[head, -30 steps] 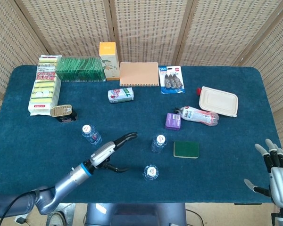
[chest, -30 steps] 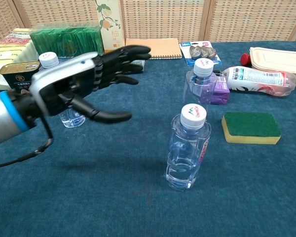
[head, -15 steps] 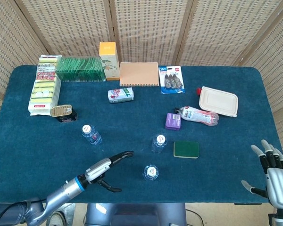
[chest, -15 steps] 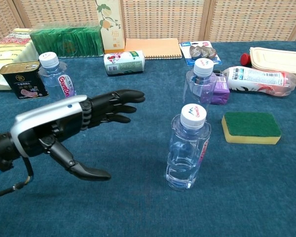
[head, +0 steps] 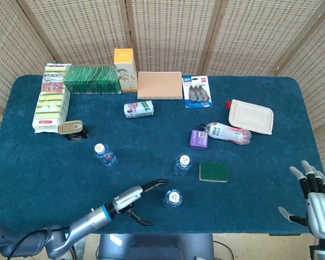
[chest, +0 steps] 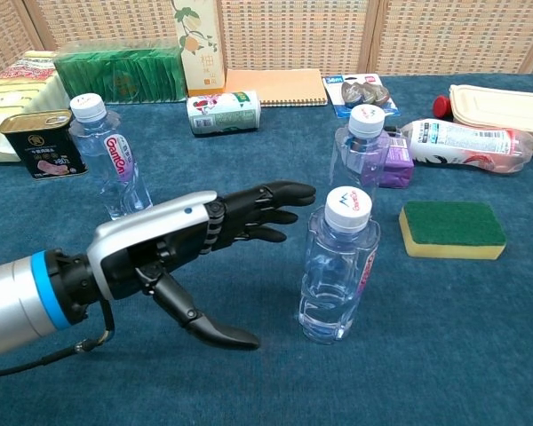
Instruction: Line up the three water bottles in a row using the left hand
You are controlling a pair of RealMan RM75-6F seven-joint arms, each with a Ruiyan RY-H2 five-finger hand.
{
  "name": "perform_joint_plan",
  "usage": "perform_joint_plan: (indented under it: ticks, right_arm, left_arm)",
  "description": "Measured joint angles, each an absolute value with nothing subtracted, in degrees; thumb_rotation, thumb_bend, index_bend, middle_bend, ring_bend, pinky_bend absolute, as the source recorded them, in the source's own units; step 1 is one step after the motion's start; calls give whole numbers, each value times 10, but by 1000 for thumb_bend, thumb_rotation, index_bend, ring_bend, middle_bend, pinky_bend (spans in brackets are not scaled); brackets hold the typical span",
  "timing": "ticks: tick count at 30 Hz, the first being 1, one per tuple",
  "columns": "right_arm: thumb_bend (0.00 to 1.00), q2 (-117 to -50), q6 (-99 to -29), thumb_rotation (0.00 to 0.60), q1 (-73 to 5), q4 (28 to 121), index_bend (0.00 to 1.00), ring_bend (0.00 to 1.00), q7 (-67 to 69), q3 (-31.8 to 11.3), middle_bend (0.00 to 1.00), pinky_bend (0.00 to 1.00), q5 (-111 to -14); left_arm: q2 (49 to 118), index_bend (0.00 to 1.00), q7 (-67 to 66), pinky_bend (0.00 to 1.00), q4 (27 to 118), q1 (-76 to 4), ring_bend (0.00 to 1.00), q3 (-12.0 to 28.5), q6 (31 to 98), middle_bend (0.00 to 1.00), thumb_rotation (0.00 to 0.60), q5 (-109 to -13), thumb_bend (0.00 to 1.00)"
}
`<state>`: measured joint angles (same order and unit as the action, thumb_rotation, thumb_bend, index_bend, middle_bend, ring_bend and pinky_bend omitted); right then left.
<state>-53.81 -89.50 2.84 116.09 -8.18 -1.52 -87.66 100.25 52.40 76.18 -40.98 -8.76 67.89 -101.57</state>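
The left robot hand [chest: 182,253] reaches in from the lower left of the chest view, released, its fingers [chest: 275,197] stretched flat toward the nearest clear plastic water bottle with a white cap [chest: 339,266] and its thumb dropped low toward the blue cloth surface [chest: 480,337]. The fingertips sit just beside the bottle's shoulder, and I cannot tell whether they touch it; nothing is held.

That bottle stands upright at lower centre of the chest view. A second clear white-capped bottle [chest: 358,151] stands upright behind it, right of centre, close in front of a small purple box [chest: 396,163]. The third clear bottle with a pink-lettered label [chest: 111,169] stands upright well apart at the left, near a gold-topped tin can [chest: 35,147]. A green and yellow sponge [chest: 451,229] lies to the right of the near bottle.

The three bottles are scattered, so the row is not yet made. The step in hand looks like the approach to the near bottle. The next move calls for bringing the palm in against its side and closing fingers and thumb around the body, low enough that it will not tip.

The right robot hand [head: 317,196] waits at the lower right of the head view, fingers spread, holding nothing.
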Motion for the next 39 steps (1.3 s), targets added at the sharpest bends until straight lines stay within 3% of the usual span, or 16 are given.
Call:
perform_joint_plan:
  ticks: [14, 21, 25, 30, 39]
  right_arm:
    - [0, -536, -894, 600, 27, 1160, 141, 0, -77, -16, 1, 0, -873]
    - [0, -533, -895, 600, 27, 1159, 141, 0, -68, -18, 1, 0, -870]
    - [0, -532, -894, 600, 27, 1158, 141, 0, -63, -18, 1, 0, -869]
    - [0, -530, -893, 600, 27, 1158, 141, 0, -60, -18, 1, 0, -869]
    - [0, -531, -893, 600, 26, 1158, 141, 0, -63, -18, 1, 0, -869]
  left_arm:
    - [1061, 0, 509, 107, 735, -429, 0, -58, 646, 0, 600, -994, 96]
    - [1088, 0, 499, 272, 721, -439, 13, -37, 626, 10, 600, -972, 325]
    - [1104, 18, 486, 361, 712, -442, 125, -28, 620, 175, 600, -964, 391]
    - [1121, 187, 469, 408, 704, -440, 225, -20, 619, 337, 600, -952, 414]
    - [1115, 239, 454, 411, 710, -431, 244, -17, 640, 372, 600, -951, 422]
